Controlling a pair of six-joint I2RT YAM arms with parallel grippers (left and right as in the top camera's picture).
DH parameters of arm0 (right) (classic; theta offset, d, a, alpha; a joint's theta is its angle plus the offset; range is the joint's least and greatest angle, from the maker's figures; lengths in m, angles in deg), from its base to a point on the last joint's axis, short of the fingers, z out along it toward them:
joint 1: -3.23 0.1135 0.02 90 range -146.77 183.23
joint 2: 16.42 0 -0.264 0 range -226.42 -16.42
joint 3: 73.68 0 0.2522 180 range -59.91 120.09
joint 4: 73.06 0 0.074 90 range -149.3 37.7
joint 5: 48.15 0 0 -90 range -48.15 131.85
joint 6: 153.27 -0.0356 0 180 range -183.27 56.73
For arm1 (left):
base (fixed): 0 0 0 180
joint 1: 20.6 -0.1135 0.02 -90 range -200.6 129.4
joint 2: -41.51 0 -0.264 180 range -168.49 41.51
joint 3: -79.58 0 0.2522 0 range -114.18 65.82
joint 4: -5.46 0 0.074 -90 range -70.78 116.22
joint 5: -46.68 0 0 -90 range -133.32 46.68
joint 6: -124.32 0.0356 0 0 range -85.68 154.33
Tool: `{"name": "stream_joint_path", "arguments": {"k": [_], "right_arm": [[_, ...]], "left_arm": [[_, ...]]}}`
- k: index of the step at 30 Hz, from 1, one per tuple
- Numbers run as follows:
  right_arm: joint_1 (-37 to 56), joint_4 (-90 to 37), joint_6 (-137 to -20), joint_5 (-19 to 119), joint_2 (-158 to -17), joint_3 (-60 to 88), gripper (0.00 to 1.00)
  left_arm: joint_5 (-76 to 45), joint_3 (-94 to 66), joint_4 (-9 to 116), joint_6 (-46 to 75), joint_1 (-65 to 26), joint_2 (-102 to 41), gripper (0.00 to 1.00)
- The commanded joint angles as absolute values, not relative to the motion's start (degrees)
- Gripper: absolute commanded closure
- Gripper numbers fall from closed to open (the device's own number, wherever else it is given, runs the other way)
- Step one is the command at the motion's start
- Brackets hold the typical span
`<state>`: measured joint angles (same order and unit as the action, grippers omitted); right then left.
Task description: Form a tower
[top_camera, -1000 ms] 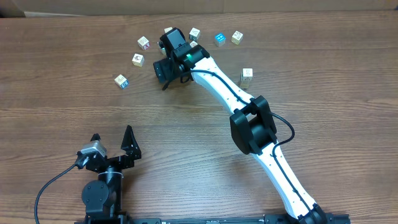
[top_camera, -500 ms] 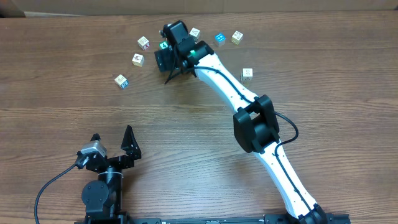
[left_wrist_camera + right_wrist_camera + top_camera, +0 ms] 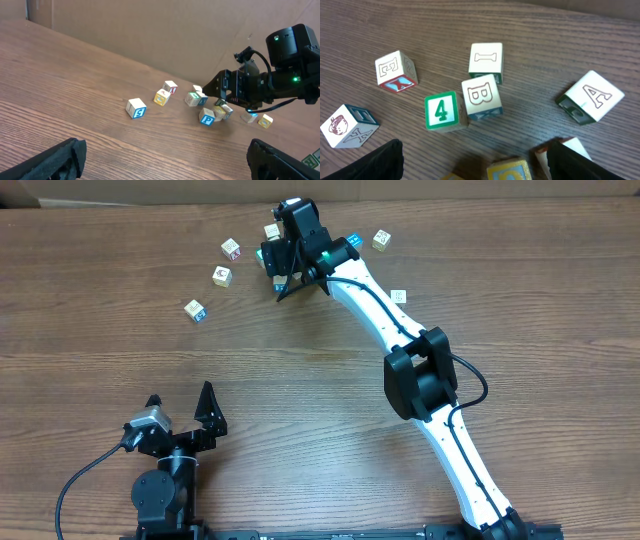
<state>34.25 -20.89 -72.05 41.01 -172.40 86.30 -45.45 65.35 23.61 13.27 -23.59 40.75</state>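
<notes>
— Were you gripping anything?
— No. My right gripper (image 3: 472,150) hung spread wide and empty above the 4 cube (image 3: 441,111), just beside the B cube (image 3: 482,96). Closing there could have caught both. The tower (image 3: 398,296) stood well apart, by my forearm (image 3: 365,295). A careless swing might have toppled it.
— Other letters?
— An I cube (image 3: 486,61) and an A cube (image 3: 592,96).

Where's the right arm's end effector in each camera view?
Overhead: the right end effector hangs open at top centre.
Left wrist: right of centre, pointing left above the letter blocks.
Right wrist: only its dark fingers, in the bottom corners.
Shared landmark: the letter blocks beneath it.
</notes>
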Motion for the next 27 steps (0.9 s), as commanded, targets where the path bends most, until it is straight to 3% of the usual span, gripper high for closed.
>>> {"name": "stream_joint_path", "arguments": {"k": [1,15,27], "right_arm": [[34.71,-19.79,-71.92,40.69,-172.33,85.86,0.12],[35.13,-11.95,-71.98,46.04,-173.45,85.86,0.40],[35.67,-10.37,-72.16,43.05,-173.16,86.36,0.29]], "left_arm": [[-45.17,65.54,23.50,12.89,-23.41,41.21,0.00],[-45.17,65.54,23.50,12.89,-23.41,41.19,0.00],[-45.17,65.54,23.50,12.89,-23.41,41.21,0.00]]}}
